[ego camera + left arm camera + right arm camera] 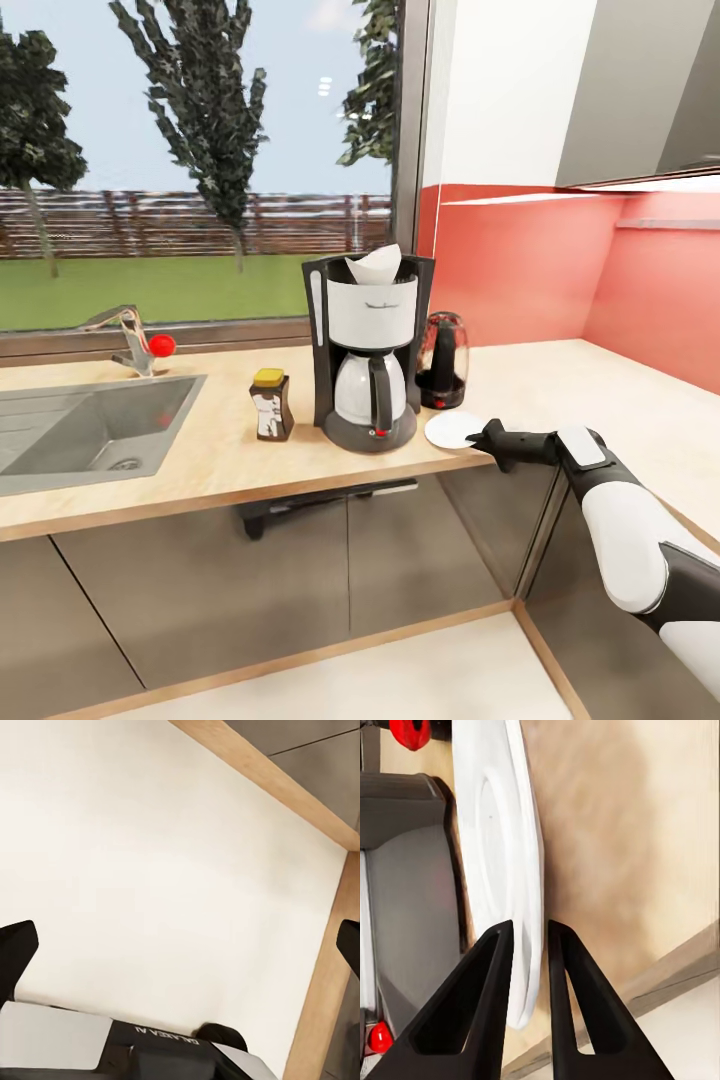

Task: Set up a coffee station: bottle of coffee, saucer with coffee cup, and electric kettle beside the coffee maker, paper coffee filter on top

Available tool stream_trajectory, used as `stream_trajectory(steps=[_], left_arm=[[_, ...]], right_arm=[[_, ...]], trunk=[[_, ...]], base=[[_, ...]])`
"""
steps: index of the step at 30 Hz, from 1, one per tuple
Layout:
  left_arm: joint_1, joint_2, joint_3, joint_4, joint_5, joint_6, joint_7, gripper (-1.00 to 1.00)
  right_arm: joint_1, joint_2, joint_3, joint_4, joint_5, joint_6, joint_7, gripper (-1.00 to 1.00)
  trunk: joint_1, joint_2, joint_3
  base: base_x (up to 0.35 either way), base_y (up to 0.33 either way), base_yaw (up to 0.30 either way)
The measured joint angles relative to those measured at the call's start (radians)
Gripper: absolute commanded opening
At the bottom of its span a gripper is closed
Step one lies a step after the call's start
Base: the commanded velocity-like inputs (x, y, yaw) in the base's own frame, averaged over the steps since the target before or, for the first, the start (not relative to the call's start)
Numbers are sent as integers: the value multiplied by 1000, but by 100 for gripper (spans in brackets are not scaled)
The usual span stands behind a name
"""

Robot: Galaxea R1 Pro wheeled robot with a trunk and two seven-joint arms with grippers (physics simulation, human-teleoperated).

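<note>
A home kitchen, rendered in simulation. Long light-wood countertop [560, 385] over flat grey cabinet fronts [300, 580], with a steel sink [90, 430] and lever tap [130, 335] set under a wide window [200, 160] facing lawn, fence and trees. Red backsplash [540, 265] and grey wall cupboards [650, 90] in the corner, plus a drip coffee maker [370, 350], glass electric kettle [443, 362] and coffee jar [271, 405] on the worktop.

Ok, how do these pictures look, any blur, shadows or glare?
Head view: sharp, even daylight, soft shadows under the coffee maker and bottle. Right wrist view: saucer edge-on between the right gripper fingers, countertop behind it smeared and soft. Left wrist view: pale floor, slightly washed out, no glare.
</note>
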Motion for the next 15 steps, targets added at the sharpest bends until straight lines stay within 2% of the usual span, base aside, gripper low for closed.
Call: stream_trajectory(steps=[4, 8, 15], left_arm=[[0, 0, 0, 0, 0, 0, 0, 100], [0, 0, 0, 0, 0, 0, 0, 100], [0, 0, 0, 0, 0, 0, 0, 100]], right_arm=[[0, 0, 0, 0, -2, 0, 0, -100], [0, 0, -2, 0, -20, 0, 0, -100], [0, 0, -2, -1, -20, 0, 0, -100]], trunk=[[0, 0, 0], [15, -28, -12], [15, -28, -13]], base=[[0, 0, 0], [0, 0, 0], [0, 0, 0]])
